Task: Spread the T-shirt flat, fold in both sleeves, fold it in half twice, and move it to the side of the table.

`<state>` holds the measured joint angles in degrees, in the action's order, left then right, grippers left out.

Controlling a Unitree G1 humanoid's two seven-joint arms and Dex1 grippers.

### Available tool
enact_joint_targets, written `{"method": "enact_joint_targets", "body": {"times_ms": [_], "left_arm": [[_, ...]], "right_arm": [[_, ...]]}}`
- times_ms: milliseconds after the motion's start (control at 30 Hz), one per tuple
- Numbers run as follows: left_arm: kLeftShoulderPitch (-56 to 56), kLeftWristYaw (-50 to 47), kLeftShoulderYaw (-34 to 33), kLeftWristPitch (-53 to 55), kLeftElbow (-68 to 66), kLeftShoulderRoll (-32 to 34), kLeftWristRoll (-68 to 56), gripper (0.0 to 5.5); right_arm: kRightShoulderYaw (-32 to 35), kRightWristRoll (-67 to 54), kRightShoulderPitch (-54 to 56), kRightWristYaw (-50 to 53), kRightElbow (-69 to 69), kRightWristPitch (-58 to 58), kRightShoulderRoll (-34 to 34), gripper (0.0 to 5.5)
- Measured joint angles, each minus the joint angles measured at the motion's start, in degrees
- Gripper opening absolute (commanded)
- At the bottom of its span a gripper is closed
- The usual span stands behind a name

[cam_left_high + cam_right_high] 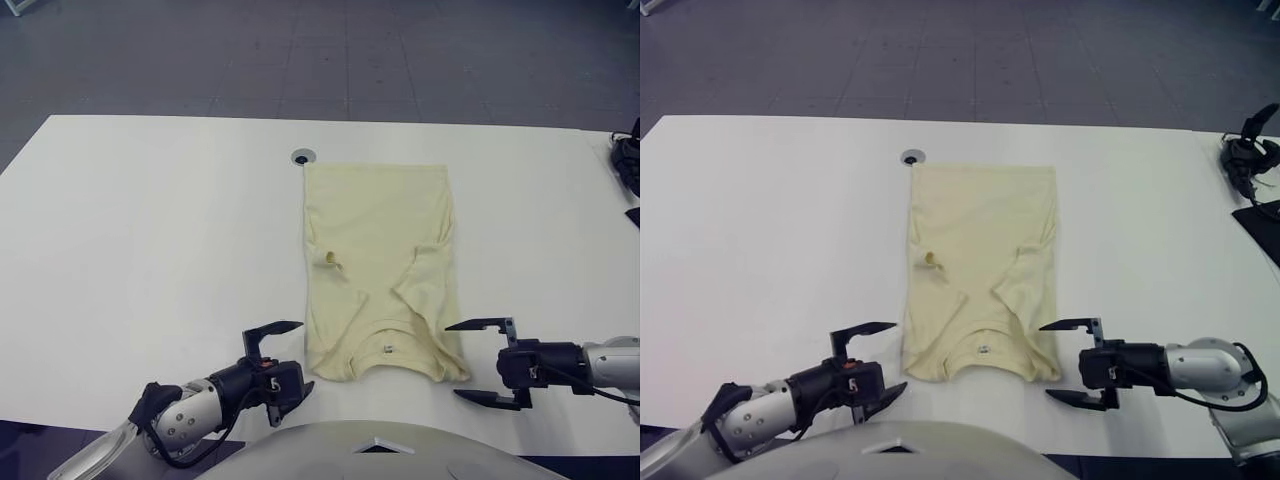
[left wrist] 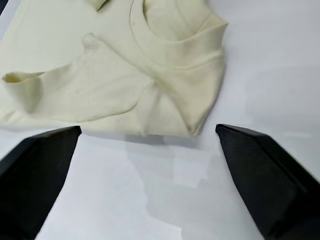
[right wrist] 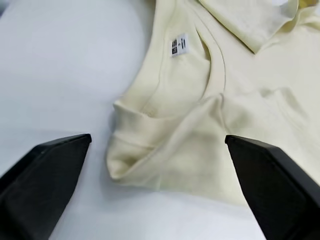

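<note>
Broadly, the white table [image 1: 150, 250] carries the pale yellow T-shirt [image 1: 375, 230] at its middle, long and narrow, both sleeves turned in and the collar at the near end. The left gripper [image 1: 295, 365] and right gripper [image 1: 452, 360] sit just off the near shoulder corners, one each side, fingers spread wide and holding nothing. For the first half-fold, pinch both corners equally deep — catching every layer — and carry them together toward the far hem so the edges line up.
</note>
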<state>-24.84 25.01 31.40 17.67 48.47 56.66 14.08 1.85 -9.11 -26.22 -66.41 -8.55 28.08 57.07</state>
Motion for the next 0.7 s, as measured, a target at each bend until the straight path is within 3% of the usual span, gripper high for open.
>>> {"method": "enact_joint_targets", "body": {"times_ms": [700], "left_arm": [[2.4, 6.2, 2.8, -2.1, -5.5, -9.1, 16.3, 0.34]], "right_arm": [[-2.4, 2.3, 3.9, 0.8, 0.7, -1.1, 0.1, 0.73]]}}
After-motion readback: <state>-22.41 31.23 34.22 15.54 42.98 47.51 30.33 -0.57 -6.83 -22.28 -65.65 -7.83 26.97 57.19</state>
